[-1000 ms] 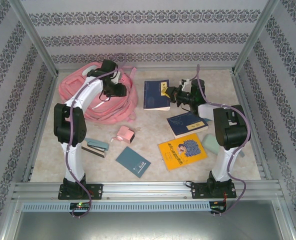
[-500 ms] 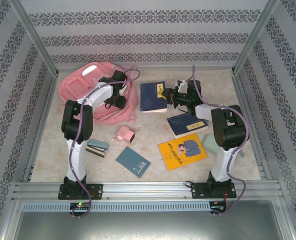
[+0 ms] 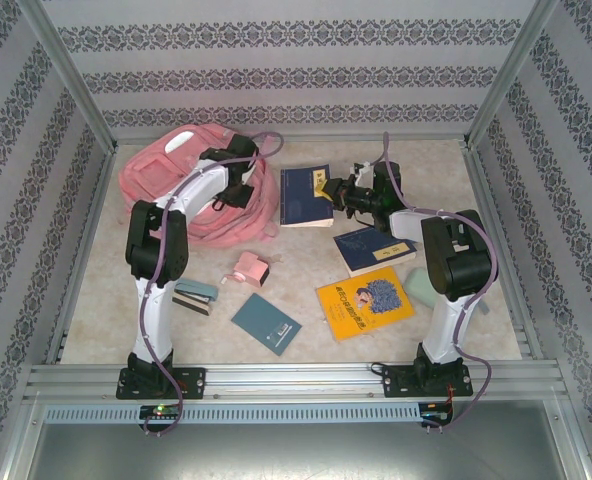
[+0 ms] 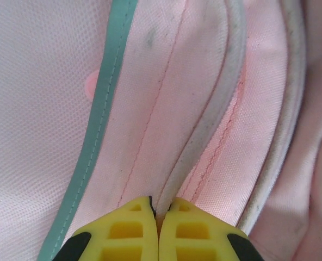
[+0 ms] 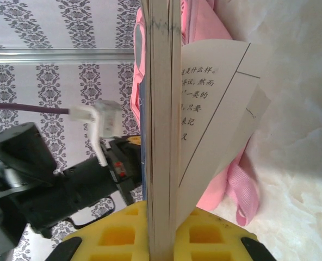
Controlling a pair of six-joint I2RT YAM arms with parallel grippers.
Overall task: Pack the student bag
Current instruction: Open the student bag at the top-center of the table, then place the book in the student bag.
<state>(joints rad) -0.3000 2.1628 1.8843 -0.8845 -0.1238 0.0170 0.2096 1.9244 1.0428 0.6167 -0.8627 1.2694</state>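
The worktop (image 3: 306, 345) is pale and marbled, and it runs across the whole middle of the top view. The student bag (image 3: 161, 180) lies flat in the upper left of that frame, with its pink fabric slumped and a strap trailing at its right edge.

At the centre top is a dark blue book (image 3: 304, 192), just right of the bag. A second dark blue book (image 3: 374, 248) lies below and right of it, and a yellow book (image 3: 364, 302) is lower again. A teal notebook (image 3: 266, 323) sits at lower centre.

My left gripper (image 4: 160, 206) is pressed to the bag's right side. Its yellow fingers are closed tight together, pinching the bag's white piping (image 4: 204, 130) where it runs down between the tips. My right gripper (image 5: 162, 217) is clamped on the edge of the first dark blue book. In the right wrist view the book stands edge-on, with one loose page (image 5: 215, 125) curling off to the right.

A small pink pouch (image 3: 248, 268) rests at centre left, well apart from both grippers.
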